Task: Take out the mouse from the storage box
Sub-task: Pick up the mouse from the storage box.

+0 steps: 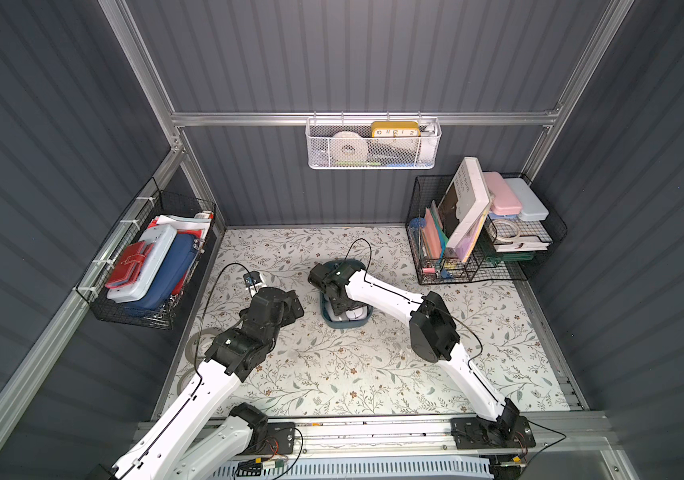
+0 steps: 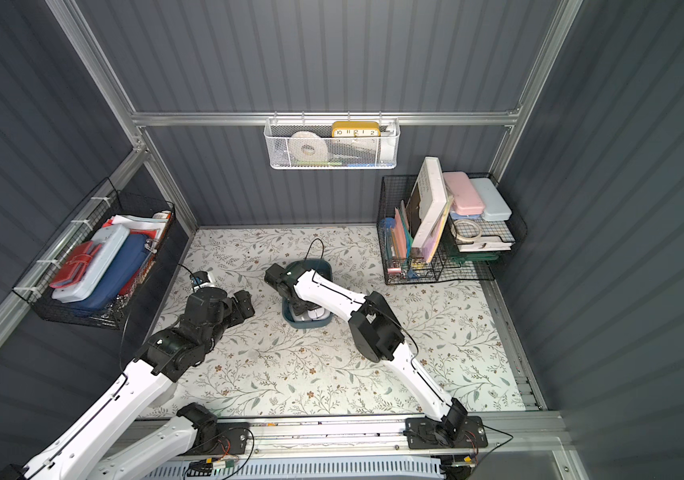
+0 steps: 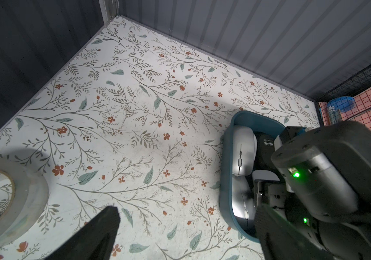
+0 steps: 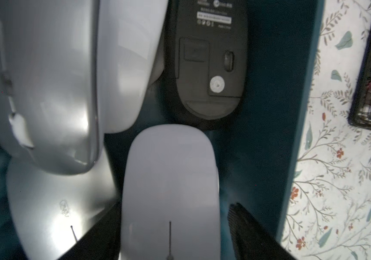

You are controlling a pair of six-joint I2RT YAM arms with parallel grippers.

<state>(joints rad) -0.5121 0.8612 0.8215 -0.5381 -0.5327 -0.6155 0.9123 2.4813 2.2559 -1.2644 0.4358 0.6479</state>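
White mouse point(image 4: 171, 180) lies top-up in storage box point(image 1: 345, 326), at the box end nearest the robot, close to one long wall. R gripper point(image 4: 175, 206) is down inside the box w/ jaws astride the mouse's button end. One finger point(image 4: 103, 234) looks to be against the mouse's side. The other finger point(image 4: 245, 227) stands just off it w/ a strip of teal floor btwn, so the jaws are spread, not clamped.

End-on to the white mouse lies a black mouse point(image 4: 211, 63), belly up, label showing. Along the opposite wall are a silver mouse point(image 4: 44, 90) and a 2nd silver mouse point(image 4: 51, 213), end to end, the 1st overlapping the 2nd.

Box sits about mid-table on floral tabletop point(image 1: 332, 374); in both top views the R arm covers most of it. L gripper point(image 3: 186, 209) hangs over bare tabletop beside the box, jaws wide apart, nothing btwn them. Tape roll point(image 3: 11, 191) lies flat on the table, well apart from the box.

White mesh basket point(image 1: 373, 145) hangs on the back rail. L-wall wire basket point(image 1: 145, 266) and corner wire basket point(image 1: 477, 249) hold stationery.
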